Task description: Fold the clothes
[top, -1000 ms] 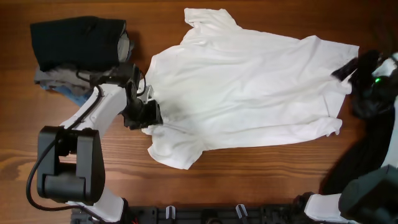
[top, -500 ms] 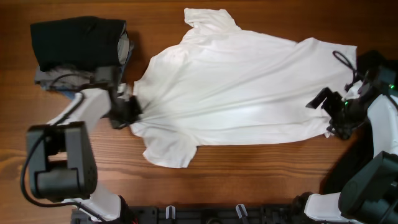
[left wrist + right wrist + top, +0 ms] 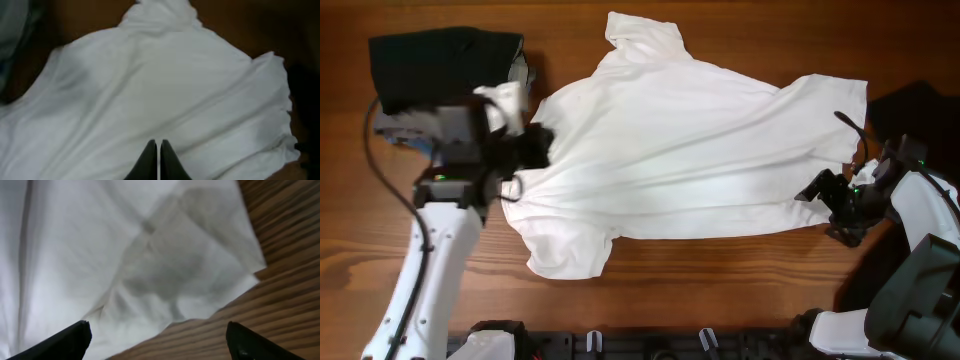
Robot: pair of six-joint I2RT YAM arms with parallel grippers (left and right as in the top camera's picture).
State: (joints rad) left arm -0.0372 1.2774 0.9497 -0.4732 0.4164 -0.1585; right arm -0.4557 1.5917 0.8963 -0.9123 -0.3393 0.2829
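Left end effector (image 3: 158, 150) has its fingers pinched right together above the white T-shirt (image 3: 690, 140), near the shoulder edge on that side, and you can see the creases running across the cloth. The right end effector (image 3: 157, 327) is wide open with nothing in it, hovering over the hem corner at the far end. The shirt itself lies spread across the middle of the wooden surface (image 3: 720, 290), front not flat at all, one sleeve (image 3: 570, 250) flopped toward the near edge and the other (image 3: 645, 35) up at the top. My worry: with neither end pinned, any tug from the left will probably just drag the whole shirt sideways and bunch it up more instead of smoothing it. And if the right one closes where it is now, it might catch only the thin corner and slip off. Other stuff around: the folded stack (image 3: 440, 65) of black, grey and blue pieces sits just beside the left arm, so a pull that way could shove it or pile shirt onto it. A black garment (image 3: 910, 110) lies by the right arm, close enough to get snagged.
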